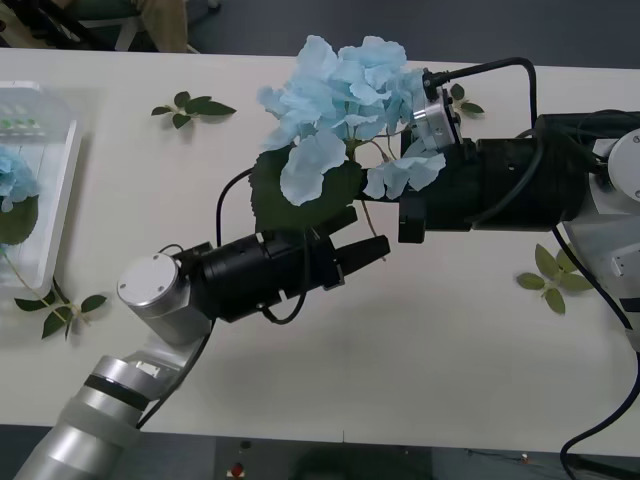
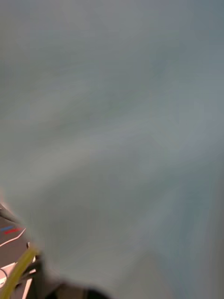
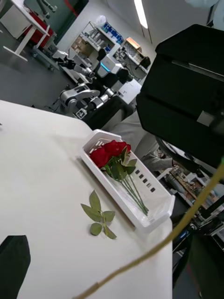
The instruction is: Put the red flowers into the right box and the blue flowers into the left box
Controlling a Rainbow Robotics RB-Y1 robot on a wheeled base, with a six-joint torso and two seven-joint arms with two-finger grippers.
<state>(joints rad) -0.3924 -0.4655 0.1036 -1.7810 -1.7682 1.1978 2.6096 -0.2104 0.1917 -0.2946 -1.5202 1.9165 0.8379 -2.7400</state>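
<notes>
A blue flower (image 1: 340,85), a big pale-blue cluster with a broad green leaf, hangs above the middle of the table. My right gripper (image 1: 412,205) reaches in from the right and is shut on it; petals cover its fingers and blur the right wrist view. My left gripper (image 1: 368,232) is open just below the bloom, its black finger (image 3: 14,261) beside the yellow-green stem (image 3: 154,250). The left box (image 1: 62,190) at the far left holds another blue flower (image 1: 12,172). The right box (image 3: 140,219) holds the red flowers (image 3: 109,152).
Loose green leaf sprigs lie on the white table: one at the back left (image 1: 190,105), one by the left box (image 1: 60,310), one at the right (image 1: 550,275) and one beside the right box (image 3: 98,217). A black cable (image 1: 480,70) loops over the right arm.
</notes>
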